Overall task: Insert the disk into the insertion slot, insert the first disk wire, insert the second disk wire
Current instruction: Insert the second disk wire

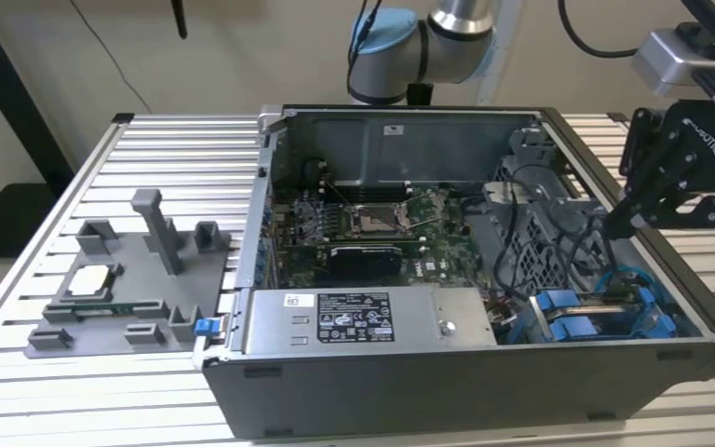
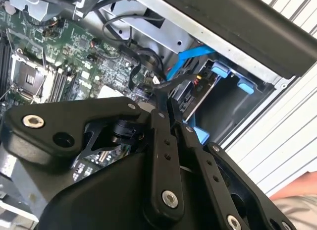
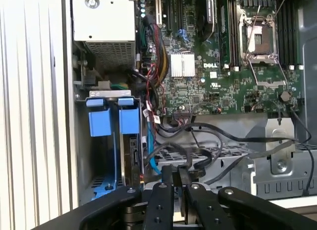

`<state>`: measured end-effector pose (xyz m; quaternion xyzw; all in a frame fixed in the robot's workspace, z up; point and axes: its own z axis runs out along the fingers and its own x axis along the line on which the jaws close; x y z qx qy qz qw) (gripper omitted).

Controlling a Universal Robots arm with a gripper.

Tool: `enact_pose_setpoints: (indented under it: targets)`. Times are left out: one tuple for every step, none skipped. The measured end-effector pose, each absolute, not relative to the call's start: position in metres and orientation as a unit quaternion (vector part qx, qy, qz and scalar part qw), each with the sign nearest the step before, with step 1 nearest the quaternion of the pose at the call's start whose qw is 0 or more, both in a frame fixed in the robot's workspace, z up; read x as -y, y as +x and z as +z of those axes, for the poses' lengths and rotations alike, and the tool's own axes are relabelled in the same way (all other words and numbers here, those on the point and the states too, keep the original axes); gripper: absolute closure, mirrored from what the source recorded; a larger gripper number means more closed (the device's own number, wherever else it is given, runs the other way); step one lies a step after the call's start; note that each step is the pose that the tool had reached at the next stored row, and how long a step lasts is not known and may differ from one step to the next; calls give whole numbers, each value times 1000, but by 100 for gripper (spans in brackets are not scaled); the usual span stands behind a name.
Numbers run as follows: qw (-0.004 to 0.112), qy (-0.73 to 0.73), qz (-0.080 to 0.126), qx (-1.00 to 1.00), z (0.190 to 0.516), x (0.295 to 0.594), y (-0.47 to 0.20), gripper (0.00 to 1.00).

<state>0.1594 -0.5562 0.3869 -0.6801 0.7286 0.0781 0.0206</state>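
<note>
The disk [image 3: 133, 158] stands on edge inside the insertion slot [image 3: 101, 123], with the slot's blue tabs over it. In the second wrist view the disk [image 2: 197, 96] sits in its blue frame by the case wall. The insertion slot [image 1: 587, 317] is at the case's front corner on the exterior view's right. My gripper [image 1: 628, 222] hangs just above the case there, a little behind the slot. Its fingers [image 3: 167, 178] are together on the end of a black wire [image 3: 198, 158] that loops over the perforated cage. A blue wire [image 2: 190, 56] runs to the disk.
The open computer case [image 1: 457, 391] lies on a slatted table [image 1: 72, 177], with the motherboard [image 1: 370, 223] in the middle and a grey power-supply box [image 1: 357, 321] in front. A grey fixture [image 1: 134, 279] with small parts lies on the exterior view's left. A person's hand [image 2: 297, 198] is near the case.
</note>
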Motion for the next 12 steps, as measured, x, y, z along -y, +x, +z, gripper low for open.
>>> enact_pose_setpoints:
  targets:
    - [20, -680, 78, -729, 387, 556, 158, 100]
    - [20, -680, 77, -729, 387, 556, 156, 100]
    - [19, -680, 76, -729, 387, 556, 154, 100]
    - [19, -680, 75, -729, 387, 556, 152, 100]
    - [19, -680, 73, -729, 387, 556, 149, 100]
    - [19, -681, 71, -729, 387, 556, 147, 100]
    - [19, -681, 68, -729, 387, 556, 145, 100]
    - [20, -681, 65, -729, 387, 556, 142, 100]
    - [20, -681, 62, -729, 386, 556, 140, 100]
    - [20, -681, 59, -729, 386, 556, 138, 100]
    - [20, -681, 55, -729, 386, 556, 136, 100]
    - [20, -682, 52, -730, 386, 556, 134, 100]
